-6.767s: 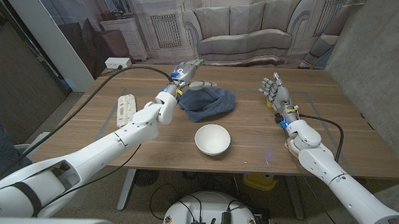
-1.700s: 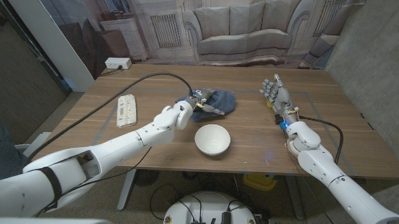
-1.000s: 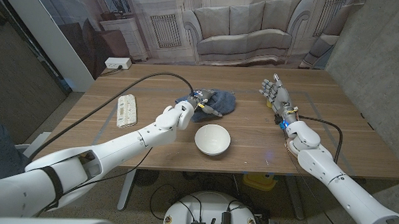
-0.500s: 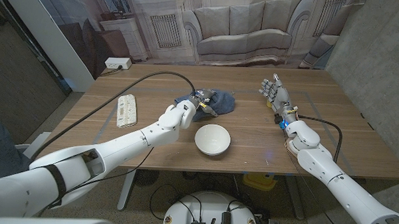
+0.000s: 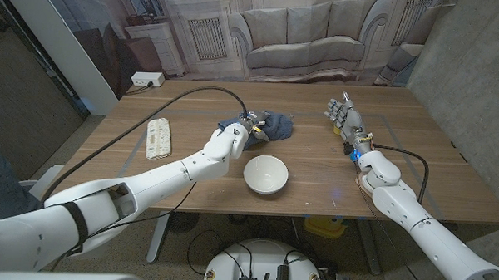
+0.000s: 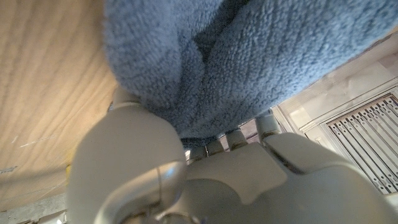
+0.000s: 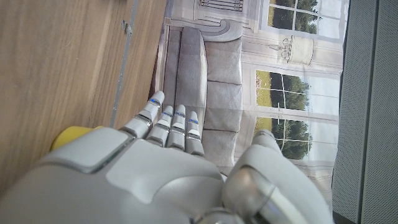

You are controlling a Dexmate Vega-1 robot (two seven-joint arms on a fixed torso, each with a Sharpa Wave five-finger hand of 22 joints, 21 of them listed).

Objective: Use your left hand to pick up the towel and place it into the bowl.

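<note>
- I am seeing the round white ceramic bowl [image 5: 265,174] sitting nearest me on the wooden desk [image 5: 415,162], holding nothing.
- Just beyond it, my left hand [image 5: 243,133] is grasping the crumpled blue terry towel [image 5: 271,125]; in the left wrist view the fingers [image 6: 236,138] are digging into the towel's [image 6: 249,68] folds, beyond and left of the bowl.
- To the right, my right hand [image 5: 343,116] is standing upright with fingers [image 7: 171,121] spread, released, beside a small yellow object [image 7: 71,135].
- Far left, a flat cream-coloured patterned strip [image 5: 158,137] is lying on the desk.
</note>
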